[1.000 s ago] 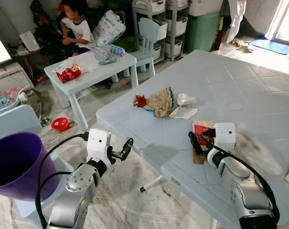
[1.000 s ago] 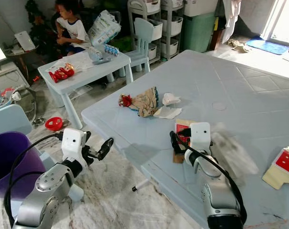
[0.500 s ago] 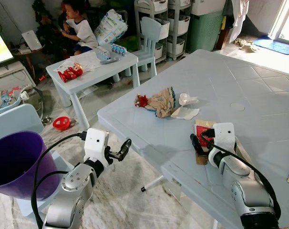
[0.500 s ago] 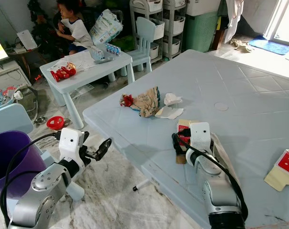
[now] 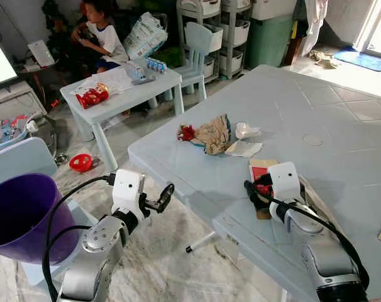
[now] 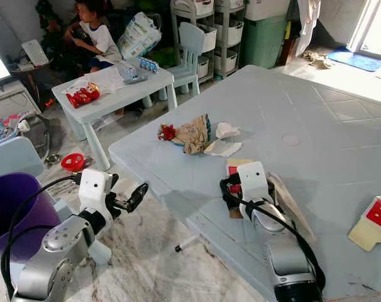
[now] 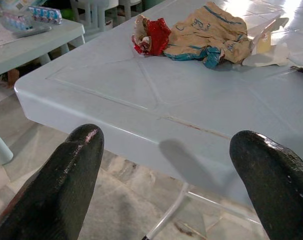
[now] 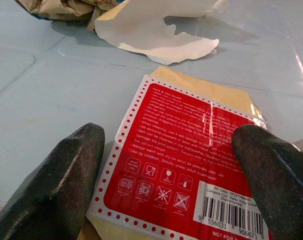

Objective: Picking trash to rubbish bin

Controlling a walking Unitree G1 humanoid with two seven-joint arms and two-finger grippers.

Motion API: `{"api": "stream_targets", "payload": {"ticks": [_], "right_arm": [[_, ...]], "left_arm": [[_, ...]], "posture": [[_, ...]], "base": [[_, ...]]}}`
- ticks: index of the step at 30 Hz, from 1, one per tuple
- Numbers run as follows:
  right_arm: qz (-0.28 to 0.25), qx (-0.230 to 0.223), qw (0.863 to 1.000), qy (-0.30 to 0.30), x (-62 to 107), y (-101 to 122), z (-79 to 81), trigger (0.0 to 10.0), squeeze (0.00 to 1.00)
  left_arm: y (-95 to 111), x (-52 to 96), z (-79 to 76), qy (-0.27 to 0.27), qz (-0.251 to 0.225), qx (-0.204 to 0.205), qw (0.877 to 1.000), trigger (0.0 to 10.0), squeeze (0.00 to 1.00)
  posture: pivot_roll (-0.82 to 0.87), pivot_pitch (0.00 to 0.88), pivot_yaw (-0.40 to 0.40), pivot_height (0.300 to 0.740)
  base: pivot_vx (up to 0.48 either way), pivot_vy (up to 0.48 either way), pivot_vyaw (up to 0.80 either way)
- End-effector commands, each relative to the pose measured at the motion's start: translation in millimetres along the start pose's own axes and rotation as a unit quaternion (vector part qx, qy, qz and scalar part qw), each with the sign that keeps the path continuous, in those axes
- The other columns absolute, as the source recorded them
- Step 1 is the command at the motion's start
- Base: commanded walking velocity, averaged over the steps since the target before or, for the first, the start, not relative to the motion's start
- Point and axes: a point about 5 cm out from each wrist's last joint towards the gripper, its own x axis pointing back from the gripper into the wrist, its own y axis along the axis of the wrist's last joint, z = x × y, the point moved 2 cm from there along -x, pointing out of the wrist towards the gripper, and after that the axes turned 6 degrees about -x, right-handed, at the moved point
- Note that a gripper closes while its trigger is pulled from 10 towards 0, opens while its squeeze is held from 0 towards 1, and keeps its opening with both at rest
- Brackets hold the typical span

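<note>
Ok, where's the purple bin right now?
The purple bin stands on a light-blue chair at the robot's far left, beside the left hand and off the big table's near corner.

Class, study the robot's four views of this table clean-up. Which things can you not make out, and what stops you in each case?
- Red card: right wrist view, its lower part cut off by the frame edge; in the eye views the right gripper covers much of it.
- Purple bin: left eye view, its left side out of frame.
- Crumpled brown wrapper: left wrist view, its print too creased to read.
- Left gripper: left wrist view, the fingers' lower parts run off the frame.
</note>
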Motion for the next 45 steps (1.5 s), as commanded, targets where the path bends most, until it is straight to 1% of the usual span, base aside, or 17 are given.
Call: {"api": "stream_targets", "payload": {"ticks": [1, 2, 5, 7, 8, 9, 14, 21, 34, 45], "right_arm": [[0.009, 0.011, 1.000, 0.001, 0.3, -1.8, -0.7, 10.0, 0.00], [0.012, 0.012, 1.000, 0.001, 0.4, -3.2, -1.1, 10.0, 0.00], [0.028, 0.042, 0.999, -0.003, 2.1, -11.7, -4.4, 10.0, 0.00], [0.042, 0.048, 0.998, -0.005, 2.9, -18.5, -6.8, 10.0, 0.00], [0.049, 0.049, 0.998, -0.007, 3.3, -21.5, -7.9, 6.4, 0.00], [0.053, 0.048, 0.997, -0.010, 3.8, -23.7, -9.2, 0.0, 0.00], [0.062, 0.046, 0.997, -0.016, 4.9, -28.8, -11.6, 0.0, 0.00], [0.061, 0.039, 0.997, -0.016, 4.5, -29.2, -11.2, 0.0, 0.00], [0.049, 0.012, 0.999, -0.011, 3.6, -25.6, -9.1, 0.0, 0.00], [0.042, 0.004, 0.999, -0.011, 3.1, -22.6, -8.9, 0.0, 0.00]], "left_arm": [[5.0, -1.0, -1.6, -0.003, -0.005, -0.009, 1.000, 10.0, 0.00], [5.1, -1.3, -1.8, -0.004, -0.006, -0.010, 1.000, 10.0, 0.00], [6.2, -2.1, -2.1, -0.004, -0.008, -0.010, 1.000, 10.0, 0.00], [6.1, -2.2, -2.0, -0.003, -0.008, -0.010, 1.000, 10.0, 0.00], [5.9, -2.1, -2.1, -0.003, -0.007, -0.010, 1.000, 10.0, 0.00], [5.9, -2.1, -2.2, -0.004, -0.007, -0.010, 1.000, 10.0, 0.00], [6.1, -2.6, -2.4, -0.004, -0.008, -0.011, 1.000, 10.0, 0.00], [6.3, -2.6, -2.2, -0.004, -0.008, -0.012, 1.000, 10.0, 0.00], [5.9, -3.3, -3.2, -0.006, -0.007, -0.012, 1.000, 10.0, 0.00], [5.4, -3.6, -3.8, -0.007, -0.006, -0.012, 1.000, 10.0, 0.00]], "posture": [[0.07, 0.000, 0.044, 0.740], [0.07, 0.000, 0.043, 0.740], [0.07, 0.000, 0.043, 0.740], [0.06, 0.000, 0.044, 0.740], [0.06, 0.000, 0.044, 0.740], [0.06, 0.000, 0.045, 0.740], [0.06, 0.000, 0.045, 0.740], [0.06, 0.000, 0.045, 0.740], [0.06, 0.000, 0.047, 0.740], [0.06, 0.000, 0.047, 0.740]], "base": [[0.000, 0.000, 0.00], [0.000, 0.000, 0.00], [0.000, 0.000, 0.00], [0.000, 0.000, 0.00], [0.000, 0.000, 0.00], [0.000, 0.000, 0.00], [0.000, 0.000, 0.00], [0.000, 0.000, 0.00], [0.000, 0.000, 0.00], [0.000, 0.000, 0.00]]}}
